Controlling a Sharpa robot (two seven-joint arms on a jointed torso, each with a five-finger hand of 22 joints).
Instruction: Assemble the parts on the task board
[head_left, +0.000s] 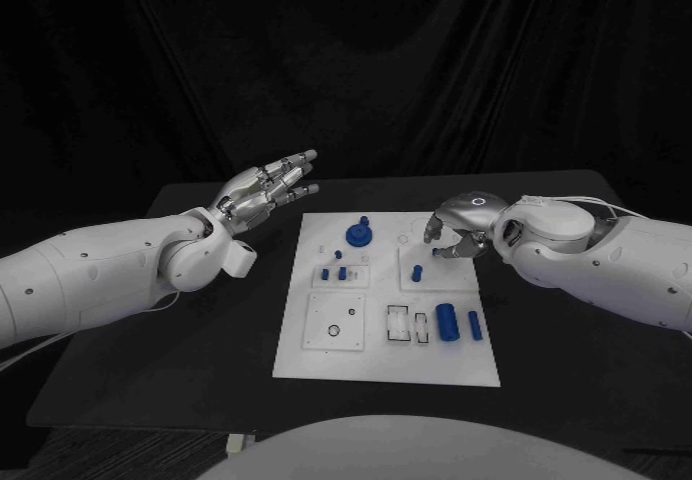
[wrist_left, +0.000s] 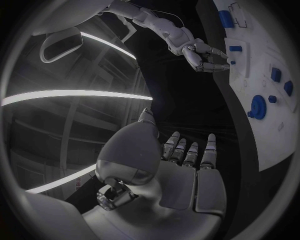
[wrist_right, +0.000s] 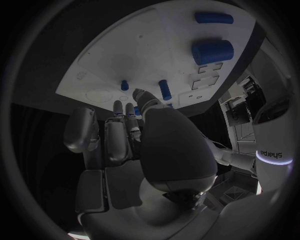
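The white task board (head_left: 378, 352) lies in the middle of the table. A round blue part with a knob (head_left: 359, 236) stands near its far edge, with small blue pegs (head_left: 335, 272) just in front of it. Another peg (head_left: 417, 271) stands right of centre, and two blue cylinders (head_left: 449, 321) lie at the right. My right hand (head_left: 459, 230) hovers over the board's far right corner, fingers curled down. A small blue bit (wrist_left: 232, 62) shows at its fingertips; whether it is held is unclear. My left hand (head_left: 267, 185) is raised beyond the board's far left corner, fingers spread and holding nothing.
The board has rectangular slots (head_left: 405, 324) and a plate with a round hole (head_left: 335, 331) in its near half. Bare black table (head_left: 173, 350) lies left and right of the board. A dark curtain (head_left: 404, 90) hangs behind the table.
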